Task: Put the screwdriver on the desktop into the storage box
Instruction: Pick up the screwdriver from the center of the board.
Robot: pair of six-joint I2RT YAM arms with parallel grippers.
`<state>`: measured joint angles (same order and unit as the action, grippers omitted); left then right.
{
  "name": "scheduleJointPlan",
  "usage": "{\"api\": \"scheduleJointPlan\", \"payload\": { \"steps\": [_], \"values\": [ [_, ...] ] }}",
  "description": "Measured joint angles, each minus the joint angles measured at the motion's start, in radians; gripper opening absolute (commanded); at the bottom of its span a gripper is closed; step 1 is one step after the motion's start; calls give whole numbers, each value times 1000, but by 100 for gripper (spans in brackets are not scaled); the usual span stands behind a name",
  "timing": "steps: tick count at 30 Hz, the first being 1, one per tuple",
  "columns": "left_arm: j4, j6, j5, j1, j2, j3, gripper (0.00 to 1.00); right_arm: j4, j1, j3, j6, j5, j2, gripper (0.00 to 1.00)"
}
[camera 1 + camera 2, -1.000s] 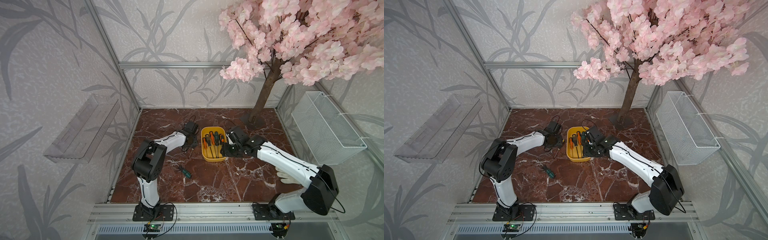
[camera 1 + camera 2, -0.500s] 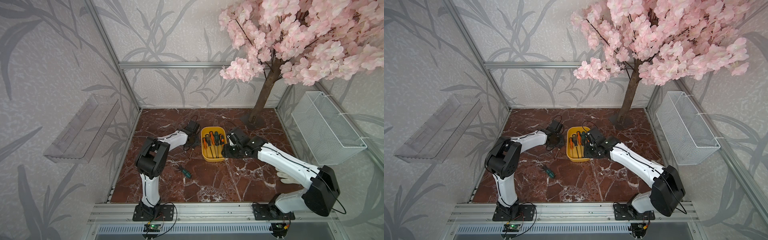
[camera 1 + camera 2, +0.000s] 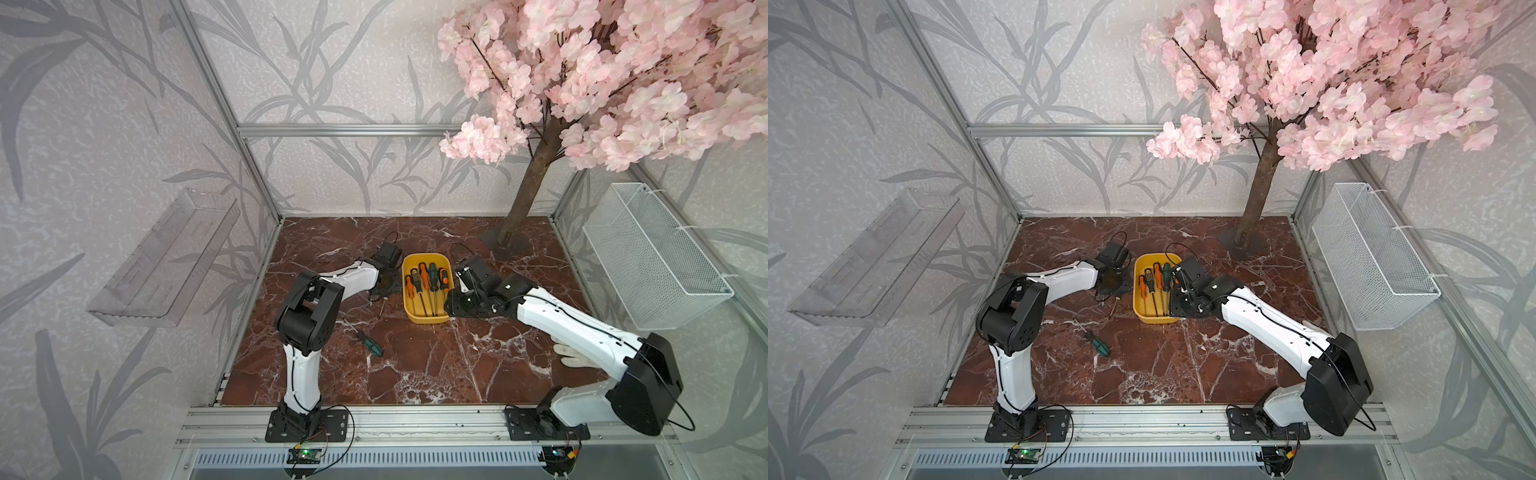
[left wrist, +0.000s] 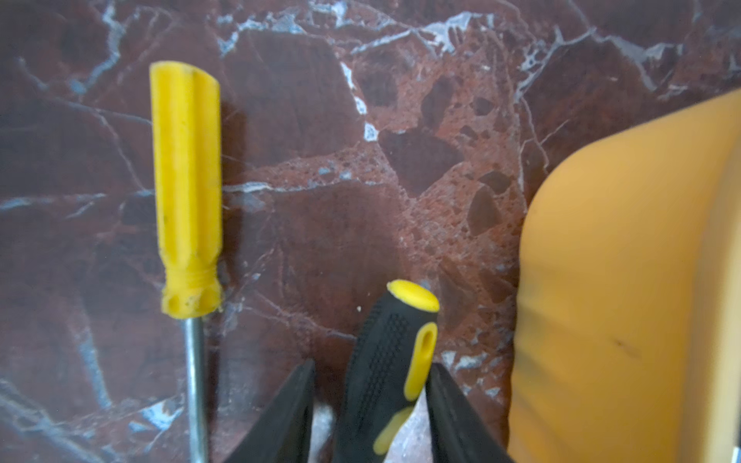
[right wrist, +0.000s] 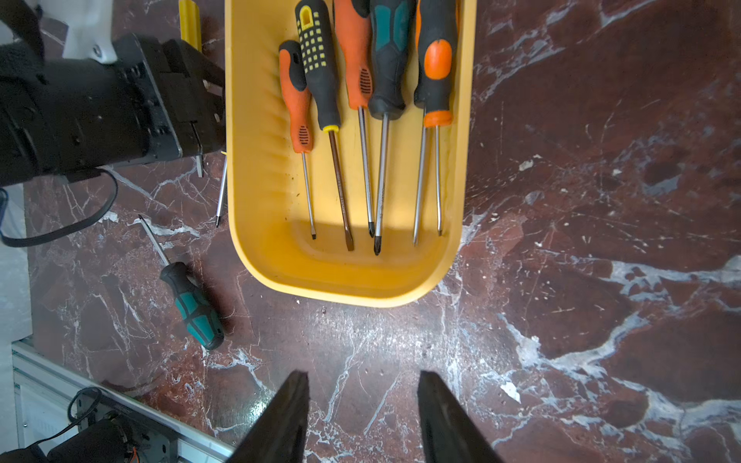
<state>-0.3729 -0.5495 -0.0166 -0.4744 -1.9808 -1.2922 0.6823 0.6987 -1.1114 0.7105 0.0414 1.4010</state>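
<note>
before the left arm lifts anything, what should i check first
1. Black-and-yellow rubber-grip screwdriver sits between the left gripper's jaws: ok.
2. Jaws closed firmly on that handle: not ok, a gap shows on one side.
3. Plain yellow plastic-handled screwdriver clear of the jaws: ok, it lies apart alongside.
4. Room in the shallow yellow plastic storage box: ok, bare floor on the side nearest the left arm.
5. Right gripper out of the way: ok, open, empty, over the red-brown marble desktop outside the box.
</note>
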Motion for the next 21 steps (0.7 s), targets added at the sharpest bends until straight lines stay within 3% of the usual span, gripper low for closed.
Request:
{"api": "scheduleJointPlan", "payload": {
  "steps": [10, 21],
  "values": [
    [-5, -1, -38, -17, -11, -11, 29, -1, -4, 12, 1, -8, -16, 48],
    [-101, 1, -67, -22, -9, -80, 27, -2, -5, 21, 4, -8, -37, 48]
  ]
}}
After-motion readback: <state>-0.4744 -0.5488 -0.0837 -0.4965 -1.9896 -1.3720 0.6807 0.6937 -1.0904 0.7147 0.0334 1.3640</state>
